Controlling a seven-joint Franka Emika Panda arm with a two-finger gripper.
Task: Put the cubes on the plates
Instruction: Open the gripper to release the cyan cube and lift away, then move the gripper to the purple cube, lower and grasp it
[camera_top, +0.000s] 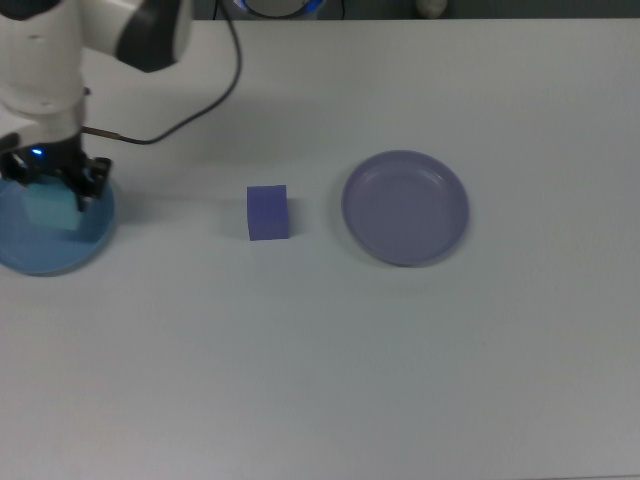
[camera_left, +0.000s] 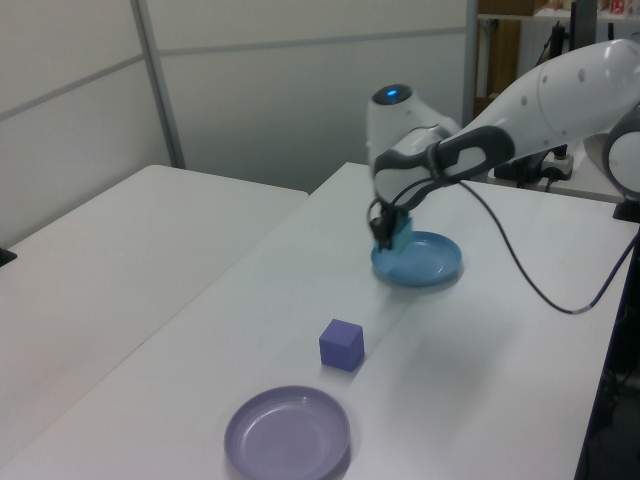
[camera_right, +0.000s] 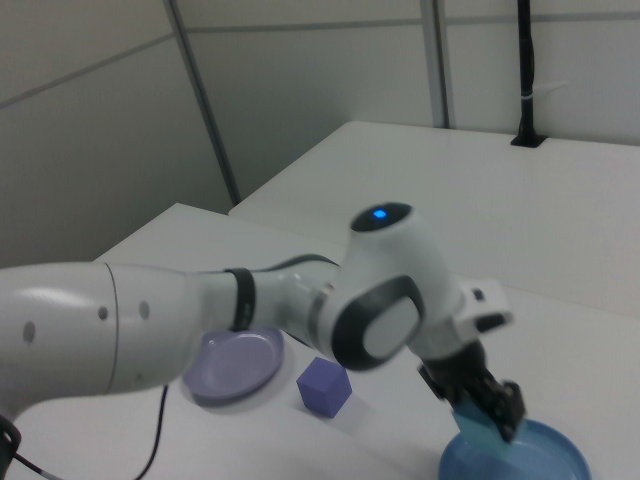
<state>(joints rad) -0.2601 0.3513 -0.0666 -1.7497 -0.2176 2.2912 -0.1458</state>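
Observation:
My gripper (camera_top: 52, 192) is shut on the light cyan cube (camera_top: 50, 214) and holds it over the sky blue plate (camera_top: 40, 258) at the top view's far left. In the left view the cyan cube (camera_left: 396, 231) hangs in the gripper (camera_left: 387, 235) just above the blue plate's (camera_left: 432, 263) far-left rim. In the right view the cube (camera_right: 479, 432) sits tilted between the fingers over the plate (camera_right: 548, 462). The purple-blue cube (camera_top: 268, 212) rests on the table mid-way, with the empty lavender plate (camera_top: 405, 207) to the top view's right of it.
A black cable (camera_top: 205, 108) trails from the arm across the back of the white table. In the left view the arm's white body (camera_left: 540, 110) reaches in from the right, and a second white table (camera_left: 110, 250) adjoins on the left view's left.

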